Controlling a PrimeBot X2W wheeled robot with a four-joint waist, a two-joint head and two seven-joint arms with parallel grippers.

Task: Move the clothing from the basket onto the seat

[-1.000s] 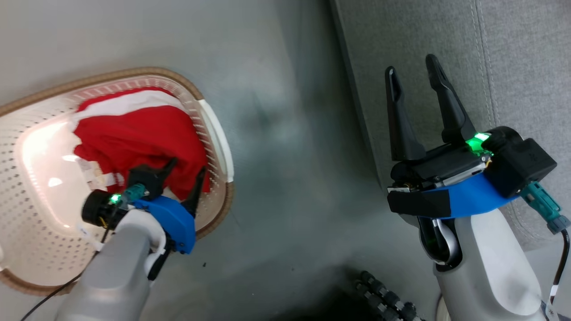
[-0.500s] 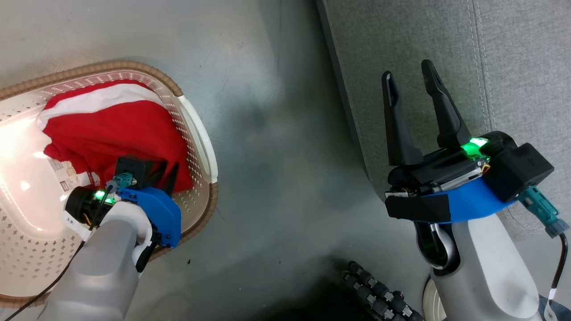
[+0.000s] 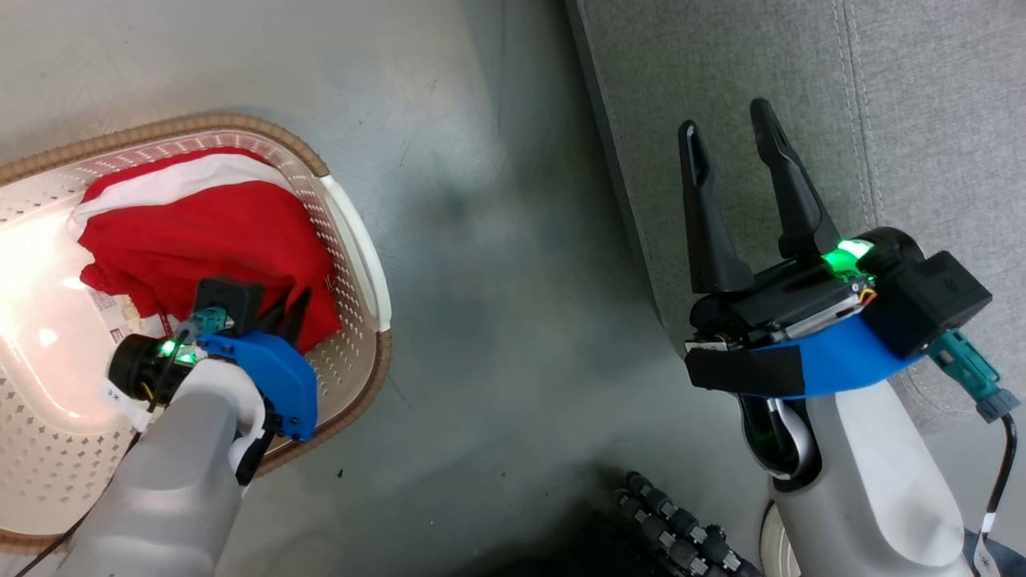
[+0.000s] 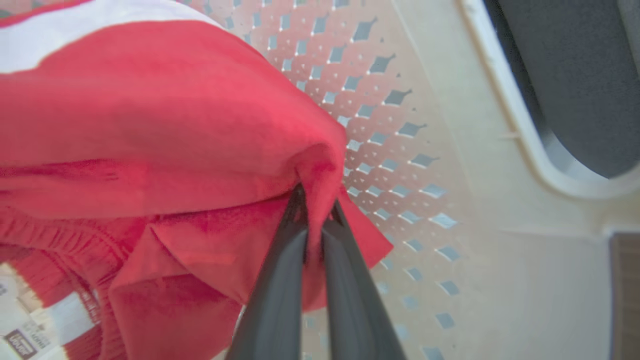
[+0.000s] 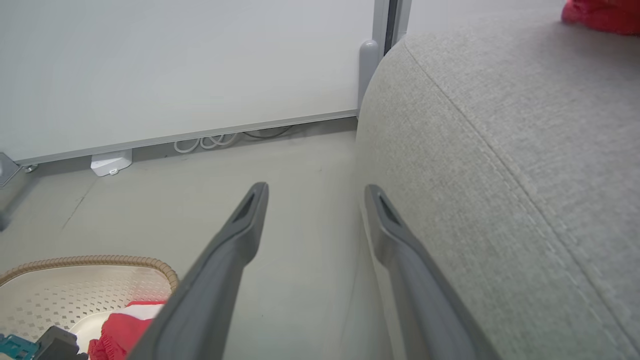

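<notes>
I'd say the lift has barely begun: the left gripper (image 3: 293, 300) is pinched on a fold of the clothing (image 3: 200, 232), which sits in the basket (image 3: 357, 216), while the right gripper (image 3: 724, 120) hangs spread and empty by the seat (image 3: 922, 96), where some red cloth (image 5: 602, 15) already lies.

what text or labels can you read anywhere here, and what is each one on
Nothing reads clearly.
Brown label patch by the red soft-fabric clothing: pale letters, too blurred.
White care tags lying in the cream perforated plastic basket: print too small.
White sticker on the pale grey left arm: small dark marks, unreadable.
</notes>
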